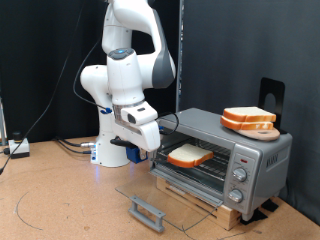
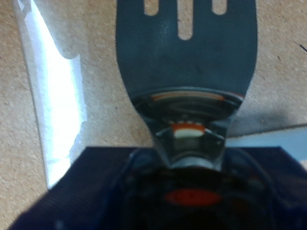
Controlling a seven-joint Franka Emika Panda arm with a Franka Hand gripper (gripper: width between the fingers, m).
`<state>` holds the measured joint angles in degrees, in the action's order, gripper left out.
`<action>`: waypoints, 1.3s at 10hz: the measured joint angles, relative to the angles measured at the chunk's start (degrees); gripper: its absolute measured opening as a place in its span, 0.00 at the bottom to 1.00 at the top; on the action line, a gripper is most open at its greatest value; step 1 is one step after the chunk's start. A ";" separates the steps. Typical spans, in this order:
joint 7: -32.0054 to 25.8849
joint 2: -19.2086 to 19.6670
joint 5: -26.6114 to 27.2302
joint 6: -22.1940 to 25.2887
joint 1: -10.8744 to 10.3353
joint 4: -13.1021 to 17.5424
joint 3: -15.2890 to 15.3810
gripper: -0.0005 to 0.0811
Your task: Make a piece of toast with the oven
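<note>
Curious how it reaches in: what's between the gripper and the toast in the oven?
A dark slotted spatula blade, sticking out ahead of the gripper; the wrist view shows it. The exterior view shows only a short gap to the toast.

Brown particleboard table (image 1: 60, 195), speckled surface. Oven (image 1: 225, 160) sits at the exterior view's right on a low wooden base, glass door (image 1: 165, 200) folded down flat over the tabletop. White robot base (image 1: 110, 145) stands behind. Cables (image 1: 30, 150) trail at left edge
</note>
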<state>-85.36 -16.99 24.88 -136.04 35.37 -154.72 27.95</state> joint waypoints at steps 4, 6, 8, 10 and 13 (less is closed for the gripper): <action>0.12 0.00 0.35 1.39 -0.10 -0.23 0.42 0.49; 0.14 0.03 1.02 1.52 -0.17 -0.46 0.68 0.49; 0.14 0.06 3.06 3.09 -0.50 -0.47 0.72 0.49; 0.14 0.03 4.76 4.09 -1.15 -0.47 0.75 0.49; 0.14 -0.09 5.32 4.31 -1.51 -0.47 1.16 0.49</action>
<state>-85.21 -17.08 30.19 -131.74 33.86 -155.20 29.11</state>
